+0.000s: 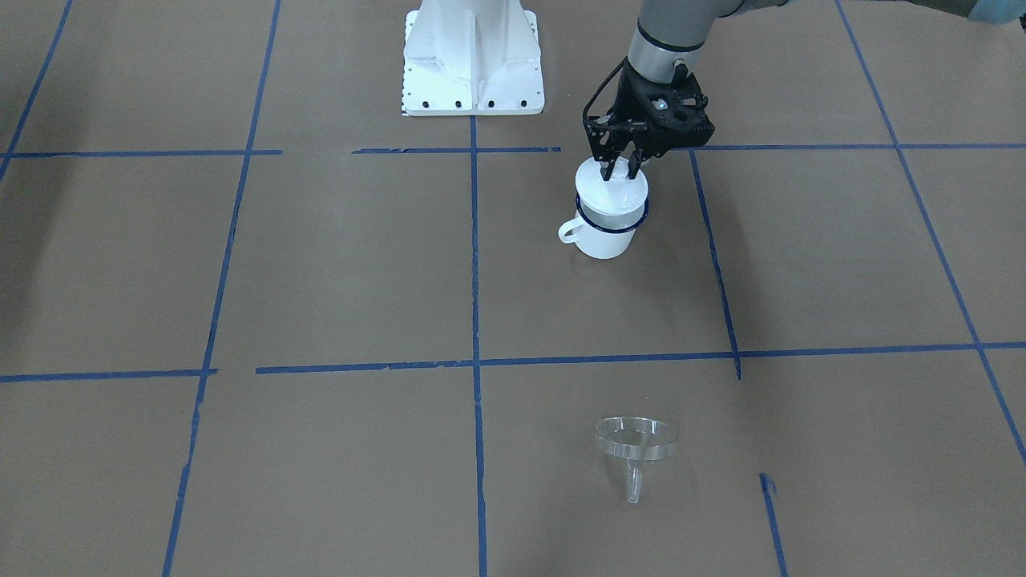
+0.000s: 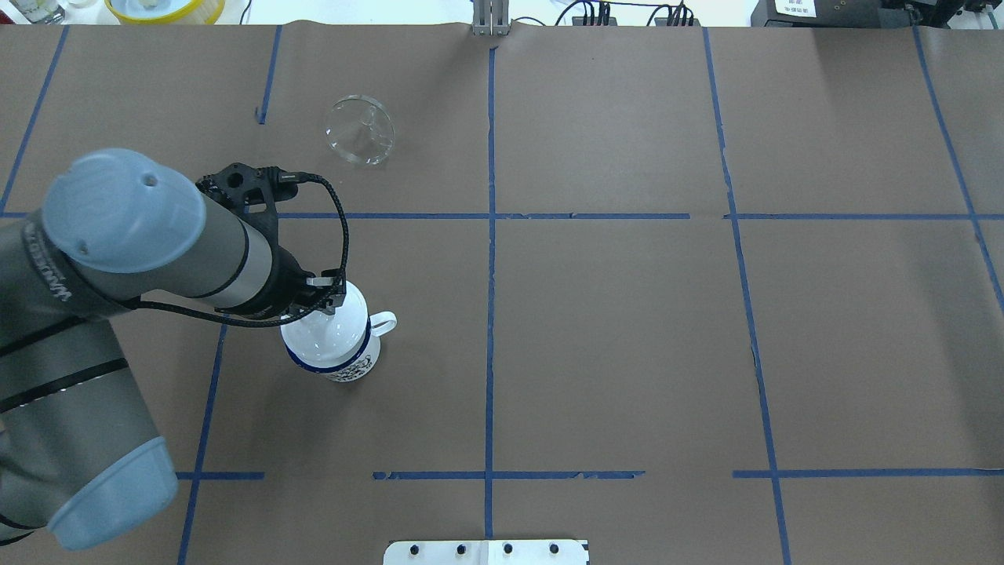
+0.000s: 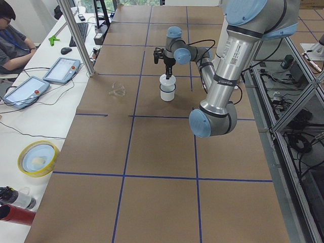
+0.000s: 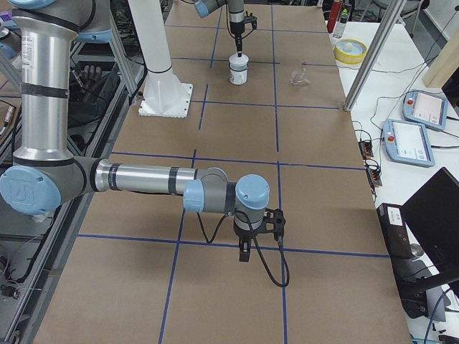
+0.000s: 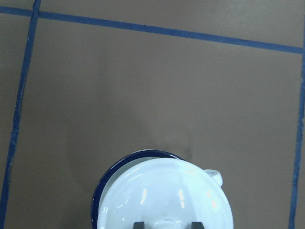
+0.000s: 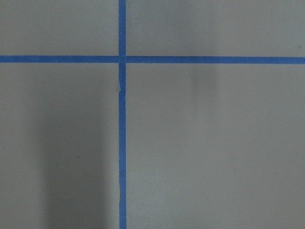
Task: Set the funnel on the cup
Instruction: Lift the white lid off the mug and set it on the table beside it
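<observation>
Above cup (image 1: 603, 239): white lid (image 1: 617, 202) held lifted over the open mouth, left hand (image 1: 621, 175) clamped on its knob.
Around funnel (image 1: 635, 445): open worktop (image 1: 321, 280) on every side; cup well apart.

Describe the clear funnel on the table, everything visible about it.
The small transparent funnel looks like clear plastic: a wide round rim narrowing to a thin spout. It lies on its side on the brown paper-covered table, spout pointing away from the robot's base. Only the table touches it. It sits one blue-taped square beyond the white enamel mug, whose round white lid the left gripper grips.
</observation>
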### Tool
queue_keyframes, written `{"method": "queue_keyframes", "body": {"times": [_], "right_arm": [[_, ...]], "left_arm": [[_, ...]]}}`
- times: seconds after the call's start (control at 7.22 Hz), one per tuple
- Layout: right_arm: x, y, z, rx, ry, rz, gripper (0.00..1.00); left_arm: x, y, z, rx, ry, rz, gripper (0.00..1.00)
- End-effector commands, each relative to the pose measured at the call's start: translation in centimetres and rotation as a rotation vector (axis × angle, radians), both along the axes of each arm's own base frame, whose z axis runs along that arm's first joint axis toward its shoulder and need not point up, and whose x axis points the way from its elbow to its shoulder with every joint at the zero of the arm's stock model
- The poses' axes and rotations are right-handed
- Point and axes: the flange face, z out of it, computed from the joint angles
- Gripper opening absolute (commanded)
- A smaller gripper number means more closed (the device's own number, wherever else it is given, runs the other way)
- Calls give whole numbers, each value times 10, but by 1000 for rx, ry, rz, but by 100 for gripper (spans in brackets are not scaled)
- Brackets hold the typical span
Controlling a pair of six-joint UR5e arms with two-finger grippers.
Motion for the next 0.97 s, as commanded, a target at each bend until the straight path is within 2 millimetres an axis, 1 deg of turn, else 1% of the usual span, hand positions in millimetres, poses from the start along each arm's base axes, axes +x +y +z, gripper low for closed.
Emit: {"method": "queue_keyframes", "body": {"times": [0.0, 0.28, 0.42, 0.55, 0.69, 0.83], "right_arm": [[0, 0, 0, 0, 0, 0, 100], [0, 0, 1, -1, 0, 0, 100], [0, 0, 1, -1, 0, 0, 100], [0, 0, 1, -1, 0, 0, 100], [0, 0, 1, -1, 0, 0, 100], [0, 0, 1, -1, 0, 0, 100]], "left_arm": [[-73, 10, -5, 117, 8, 14, 0], [-110, 36, 51, 162, -68, 108, 0], [-109, 37, 81, 164, -56, 105, 0], [-93, 31, 111, 187, -31, 115, 0], [-62, 24, 145, 191, -21, 143, 0], [-42, 20, 176, 176, -44, 163, 0]]}}
